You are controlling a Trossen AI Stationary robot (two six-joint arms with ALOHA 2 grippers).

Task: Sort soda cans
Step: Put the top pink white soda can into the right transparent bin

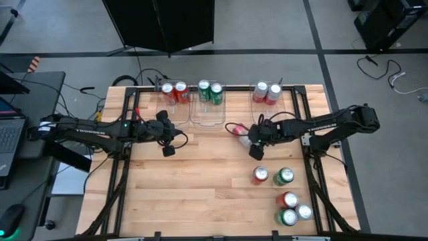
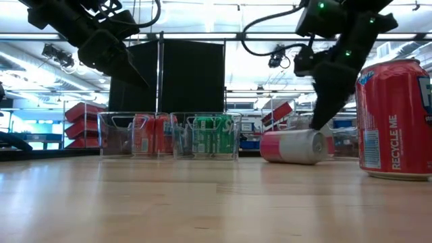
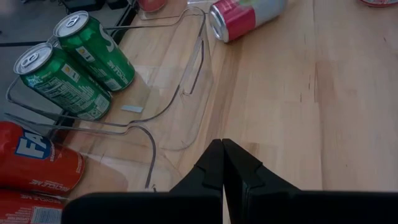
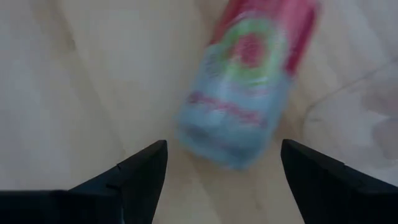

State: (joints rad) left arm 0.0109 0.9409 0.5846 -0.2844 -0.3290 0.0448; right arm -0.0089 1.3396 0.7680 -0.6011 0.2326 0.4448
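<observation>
The wooden tabletop [image 1: 200,181] carries three clear bins [image 1: 208,107] in a row along its far edge. The left bin holds two red cans [image 1: 174,91], the middle bin two green cans [image 1: 210,91], and the right bin two silver-white cans [image 1: 267,92]. Toward the near right corner stand five more cans: a red can [image 1: 260,175] beside a green can [image 1: 283,177], and nearer the edge a cluster of red, green and silver-white cans [image 1: 293,208]. A silver-white can with a pink end [image 1: 241,131] lies on its side just in front of the bins, between the middle and right ones. The right claw [image 4: 222,163] hangs just beside this tipped can, fingers spread wide and holding nothing. The left claw [image 3: 222,163] is pinched closed and empty, above the wood in front of the left bin.
</observation>
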